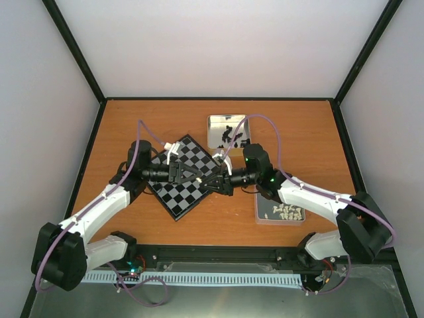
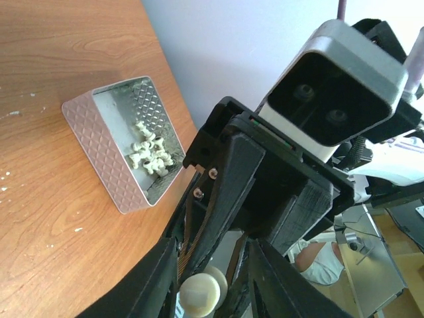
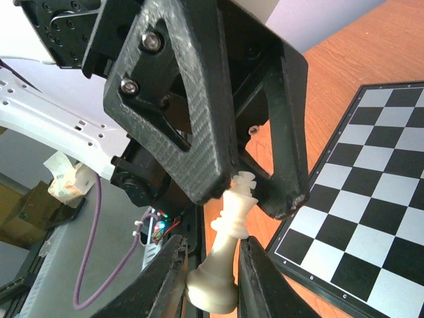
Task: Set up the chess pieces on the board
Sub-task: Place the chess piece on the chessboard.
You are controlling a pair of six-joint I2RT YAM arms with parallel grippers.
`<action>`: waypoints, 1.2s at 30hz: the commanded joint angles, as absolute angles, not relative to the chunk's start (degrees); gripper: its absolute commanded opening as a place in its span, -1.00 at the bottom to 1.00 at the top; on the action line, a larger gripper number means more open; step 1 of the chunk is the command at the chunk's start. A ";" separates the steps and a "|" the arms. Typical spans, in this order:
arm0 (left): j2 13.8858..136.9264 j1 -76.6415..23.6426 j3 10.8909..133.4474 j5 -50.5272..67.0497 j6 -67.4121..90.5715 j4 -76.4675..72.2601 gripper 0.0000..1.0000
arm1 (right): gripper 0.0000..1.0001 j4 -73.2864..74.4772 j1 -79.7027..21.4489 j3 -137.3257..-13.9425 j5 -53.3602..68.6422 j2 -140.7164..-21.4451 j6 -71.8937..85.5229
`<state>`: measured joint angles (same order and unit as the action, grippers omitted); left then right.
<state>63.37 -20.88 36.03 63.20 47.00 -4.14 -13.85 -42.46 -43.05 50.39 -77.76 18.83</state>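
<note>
Grip status: right fingers [image 3: 169,278] clamped on base of cream chess piece [image 3: 228,232] | left fingers [image 3: 192,152] flank its crown, hold cannot be told | board [image 3: 371,199] close by on worktop [image 3: 344,59]

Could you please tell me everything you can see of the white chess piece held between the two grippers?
The white chess piece is a tall cream chessman, glossy like plastic, with a round flared base, a slim waist and a notched crown. The right gripper pinches its base, so it juts out tilted beside the edge of the board. The left gripper straddles its crown, one finger seemingly touching it and the other apart.
</note>
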 commanded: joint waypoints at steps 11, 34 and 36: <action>61.79 -20.57 35.48 64.29 44.34 -2.41 -0.90 | -0.65 -16.66 -42.36 -44.74 50.38 -78.88 18.38; 69.23 -36.47 43.10 1.20 26.53 14.37 -0.99 | 0.28 3.91 -39.37 -34.11 1.73 -57.04 29.88; 71.28 -39.48 43.89 -3.13 25.42 13.96 -0.99 | 0.28 5.25 -39.37 -32.91 -2.62 -55.00 31.39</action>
